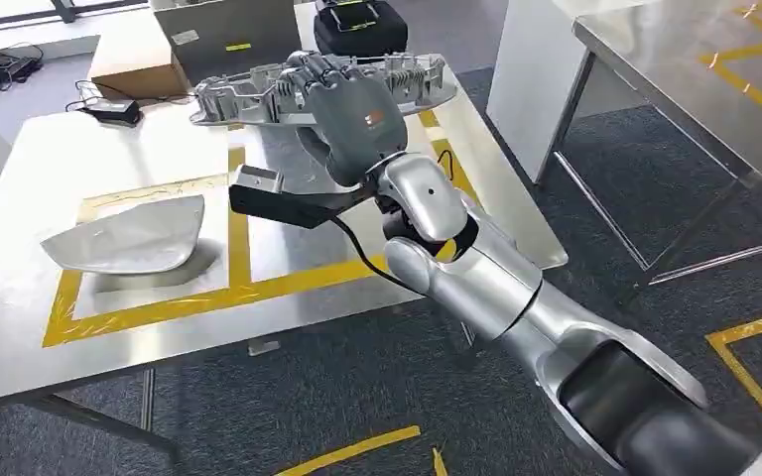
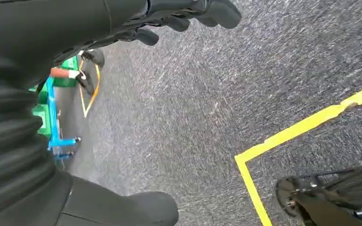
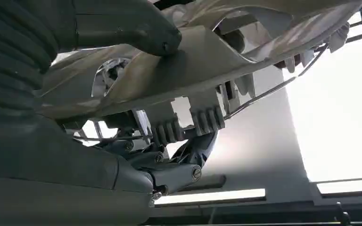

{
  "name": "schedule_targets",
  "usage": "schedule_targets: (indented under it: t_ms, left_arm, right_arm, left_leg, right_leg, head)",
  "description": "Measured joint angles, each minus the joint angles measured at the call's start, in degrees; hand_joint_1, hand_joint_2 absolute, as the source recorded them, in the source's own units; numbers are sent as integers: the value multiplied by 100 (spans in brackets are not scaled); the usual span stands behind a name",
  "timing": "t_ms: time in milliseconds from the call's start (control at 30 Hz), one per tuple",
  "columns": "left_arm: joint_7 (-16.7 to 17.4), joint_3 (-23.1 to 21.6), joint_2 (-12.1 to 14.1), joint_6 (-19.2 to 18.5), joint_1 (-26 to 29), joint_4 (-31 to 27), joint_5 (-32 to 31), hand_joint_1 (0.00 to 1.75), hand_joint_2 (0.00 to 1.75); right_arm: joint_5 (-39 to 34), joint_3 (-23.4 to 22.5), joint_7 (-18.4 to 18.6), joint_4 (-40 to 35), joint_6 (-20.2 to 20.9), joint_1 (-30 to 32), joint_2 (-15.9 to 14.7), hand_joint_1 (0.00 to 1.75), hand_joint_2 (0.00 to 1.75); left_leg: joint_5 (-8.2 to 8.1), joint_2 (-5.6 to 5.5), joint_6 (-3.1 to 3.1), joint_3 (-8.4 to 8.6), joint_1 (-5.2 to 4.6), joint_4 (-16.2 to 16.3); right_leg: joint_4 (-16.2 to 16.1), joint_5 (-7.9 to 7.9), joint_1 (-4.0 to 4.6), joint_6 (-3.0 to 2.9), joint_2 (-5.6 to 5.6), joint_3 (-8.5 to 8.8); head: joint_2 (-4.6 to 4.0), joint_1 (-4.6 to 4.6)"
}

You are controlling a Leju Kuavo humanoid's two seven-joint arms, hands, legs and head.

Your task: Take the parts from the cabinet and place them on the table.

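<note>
Holding a ribbed cast-metal part [image 1: 258, 94] above the table [image 1: 20, 297], the right robot hand [image 1: 342, 99] grips it, presumably for placement beyond the smooth shell part [image 1: 129, 238].

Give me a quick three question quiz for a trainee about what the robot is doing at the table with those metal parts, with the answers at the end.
1. True or false: the right hand holds the long ribbed metal part over the table.
2. Which lies inside the yellow tape square? A) smooth curved metal panel B) cardboard box C) black power adapter
3. Fill in: the left hand hangs over grey ____ marked with yellow tape.

Key: 1 true; 2 A; 3 carpet.
</note>
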Motion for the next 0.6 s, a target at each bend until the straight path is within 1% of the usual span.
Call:
schedule_targets:
  t_ms: [33, 67, 100, 167, 200, 233, 267, 300, 333, 367, 400, 433, 467, 500, 533, 567, 600]
  left_arm:
    - [0, 0, 0, 0, -4, -2, 0, 0, 175]
    - [-7, 0, -2, 0, -23, -2, 0, 0, 175]
    - [-7, 0, -2, 0, -30, 0, 0, 0, 175]
    - [-9, 2, -2, 0, -18, 0, 0, 0, 175]
    - [-9, 2, -4, 0, -16, 0, 0, 0, 175]
    - [-9, 4, -11, 0, -6, 0, 0, 0, 175]
    - [-9, 6, -4, 0, -13, -4, 0, 0, 175]
    - [-13, 7, -4, 0, -30, -7, 0, 0, 175]
    - [-15, 7, -9, 0, -38, -7, 0, 0, 175]
    - [-13, 7, -20, 0, -31, -7, 0, 0, 175]
    - [-13, 7, -22, 0, -23, -4, 0, 0, 175]
    - [-13, 9, -22, 0, -14, -2, 0, 0, 175]
    - [-13, 9, -22, 0, -13, -2, 0, 0, 175]
    - [-15, 9, -22, 0, -14, -2, -2, 0, 175]
    - [-15, 9, -22, 0, -15, -4, -4, 0, 175]
    - [-15, 9, -22, 0, -14, -4, -9, 0, 175]
    - [-15, 9, -20, 0, -15, -4, -24, 0, 175]
  right_arm:
    - [0, -2, 0, 0, 4, 0, 0, 175, 175]
    - [2, -6, -4, 0, 7, -5, -4, 175, 175]
    - [4, -11, -4, 0, 11, -4, -7, 175, 175]
    - [9, -11, -9, -2, 11, -8, -2, 175, 175]
    - [9, -13, -4, -7, 13, -9, 2, 175, 175]
    - [7, -13, -9, -15, 26, -4, 2, 175, 175]
    - [4, -20, -13, -20, 26, -6, 2, 175, 175]
    - [4, -24, -13, -20, 33, -1, -4, 175, 175]
    - [7, -28, -13, -20, 37, 21, -15, 175, 175]
    - [7, -31, -11, -20, 37, 39, -24, 175, 175]
    - [7, -33, -4, -20, 39, 51, -31, 175, 175]
    - [7, -35, 0, -20, 44, 58, -33, 175, 175]
    - [2, -37, 11, -20, 54, 58, -35, 175, 175]
    - [0, -42, 13, -20, 61, 57, -35, 175, 175]
    - [-2, -50, 17, -20, 66, 54, -35, 175, 175]
    - [-9, -70, 28, -20, 70, 54, -35, 175, 175]
    - [-15, -99, 37, -17, 79, 52, -26, 175, 175]
  left_leg:
    - [88, 279, 53, 224, -44, -473]
    - [25, 423, 114, 296, -138, -557]
    - [41, 313, 153, 276, -115, -547]
    - [37, 171, 193, 245, -118, -540]
    - [63, 92, 239, 284, -83, -583]
    - [79, 32, 269, 293, -53, -612]
    - [82, -10, 306, 289, -37, -612]
    - [82, -76, 321, 284, -33, -612]
    - [79, -150, 330, 282, -33, -611]
    - [77, -213, 333, 281, -34, -601]
    - [73, -269, 334, 281, -33, -590]
    - [66, -321, 328, 284, -29, -577]
    - [57, -369, 317, 284, -24, -560]
    - [47, -409, 300, 285, -19, -543]
    - [33, -434, 277, 283, -18, -524]
    - [18, -451, 233, 255, -53, -498]
    - [21, -466, 201, 239, -49, -497]
  right_leg:
    - [0, -29, 14, 21, -52, 33]
    - [17, -51, 70, 56, -91, 31]
    - [5, -53, 78, 70, -141, 34]
    - [-27, -67, 82, 117, -276, 74]
    - [-24, -107, 95, 166, -340, 94]
    - [90, -183, 43, 210, -66, 57]
    - [340, -324, 31, 229, 169, -69]
    - [802, -543, 20, 255, 302, -294]
    - [1277, -730, 16, 273, 337, -539]
    - [1709, -855, 18, 282, 347, -781]
    - [1846, -815, 19, 279, 351, -891]
    - [1690, -632, 14, 273, 352, -861]
    - [1279, -355, 7, 260, 354, -706]
    - [750, -80, 2, 247, 359, -476]
    - [256, 130, -3, 234, 373, -252]
    - [89, 40, 23, 211, 408, -189]
    - [68, 81, 9, 166, 406, -178]
  head:
    - [0, 0]
    - [0, -9]
    - [0, 4]
    - [0, 2]
    - [0, -2]
    - [0, 9]
    - [0, 15]
    - [0, 22]
    - [0, 22]
    - [0, 22]
    - [0, 28]
    - [0, 28]
    - [0, 31]
    - [0, 31]
    - [0, 31]
    - [0, 28]
    - [0, 24]
